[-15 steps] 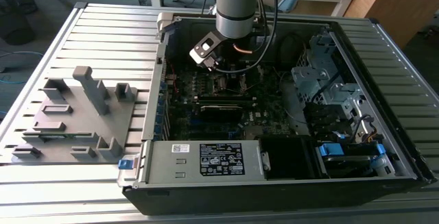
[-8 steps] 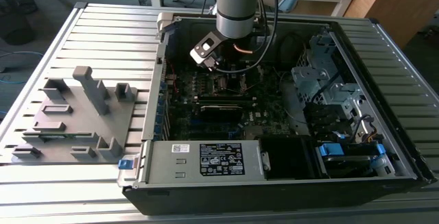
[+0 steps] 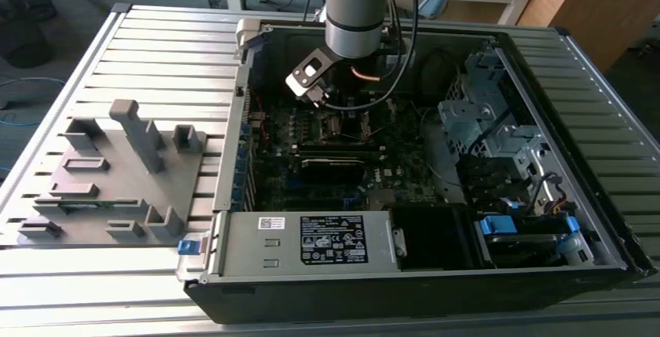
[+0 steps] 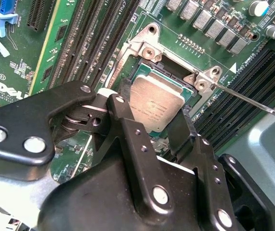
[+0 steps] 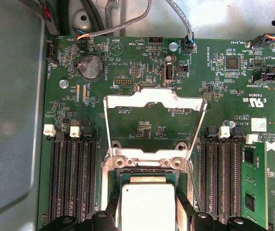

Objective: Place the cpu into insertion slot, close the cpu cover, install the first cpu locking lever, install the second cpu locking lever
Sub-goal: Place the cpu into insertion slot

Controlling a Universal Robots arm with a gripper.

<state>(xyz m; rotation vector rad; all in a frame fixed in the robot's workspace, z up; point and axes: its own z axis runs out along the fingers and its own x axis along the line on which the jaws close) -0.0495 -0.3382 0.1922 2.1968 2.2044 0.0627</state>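
The cpu [image 4: 157, 107], a small square chip with a dull silver top, sits level over the insertion slot [image 4: 149, 68] on the green motherboard. My gripper [image 4: 151, 114] is shut on it, one black finger [image 4: 123, 102] against each of two opposite edges. In the first wrist view the cpu [image 5: 148, 204] lies low in the insertion slot [image 5: 147, 173], and the cpu cover [image 5: 154, 97], a thin silver frame, is swung open beyond it. A thin wire locking lever [image 4: 253, 100] stands free beside the socket. In the exterior view my gripper [image 3: 330, 103] reaches down into the open computer case.
Long black memory slots [image 5: 72, 178] flank the socket on both sides. Cables [image 5: 127, 24] run along the board's far edge. A power supply box [image 3: 309, 240] and drive cage [image 3: 495, 128] stand inside the case. A grey fixture [image 3: 113, 167] rests on the slatted table at the exterior view's left.
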